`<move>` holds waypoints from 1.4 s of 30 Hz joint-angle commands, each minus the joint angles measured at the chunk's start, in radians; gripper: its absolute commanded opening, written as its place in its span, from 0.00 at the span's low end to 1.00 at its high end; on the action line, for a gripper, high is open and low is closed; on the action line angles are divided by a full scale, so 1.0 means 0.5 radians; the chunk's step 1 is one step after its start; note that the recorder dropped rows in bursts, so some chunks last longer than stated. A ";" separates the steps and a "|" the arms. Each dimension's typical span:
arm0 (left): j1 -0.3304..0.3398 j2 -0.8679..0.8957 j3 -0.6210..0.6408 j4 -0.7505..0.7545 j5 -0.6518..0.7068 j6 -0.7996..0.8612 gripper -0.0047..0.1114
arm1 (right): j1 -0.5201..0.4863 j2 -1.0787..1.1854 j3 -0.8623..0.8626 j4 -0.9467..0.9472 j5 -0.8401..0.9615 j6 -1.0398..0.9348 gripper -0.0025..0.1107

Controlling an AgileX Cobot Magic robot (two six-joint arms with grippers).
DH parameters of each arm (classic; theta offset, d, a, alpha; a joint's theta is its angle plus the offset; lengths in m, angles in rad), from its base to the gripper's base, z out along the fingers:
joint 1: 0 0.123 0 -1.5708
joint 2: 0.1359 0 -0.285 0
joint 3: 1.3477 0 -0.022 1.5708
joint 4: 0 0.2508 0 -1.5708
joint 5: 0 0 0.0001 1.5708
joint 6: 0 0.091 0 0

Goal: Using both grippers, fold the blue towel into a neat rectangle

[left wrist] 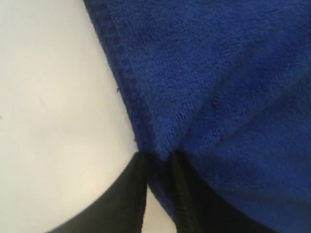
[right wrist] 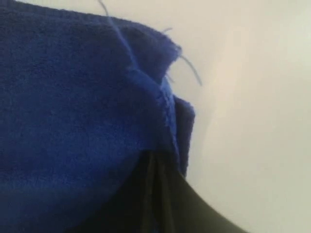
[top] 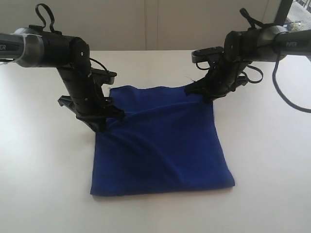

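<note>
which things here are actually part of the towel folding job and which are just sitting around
Part of the job:
- towel
- left gripper, at the left edge of the towel
- right gripper, fingers shut on a far corner

Just there:
- table, bare white surface under the towel
- wall behind

The blue towel point(top: 160, 145) lies spread on the white table point(top: 43, 194).
</note>
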 commanded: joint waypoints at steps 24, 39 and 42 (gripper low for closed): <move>-0.017 -0.204 -0.027 -0.507 0.131 0.313 0.04 | 0.176 -0.330 0.270 0.085 0.462 -0.049 0.02; -0.215 -0.301 0.420 -0.655 -0.029 0.451 0.04 | 0.347 -0.421 0.619 0.180 0.253 -0.092 0.02; -0.215 -0.301 0.527 -0.576 -0.155 0.451 0.04 | 0.347 -0.419 0.664 0.158 0.200 -0.092 0.02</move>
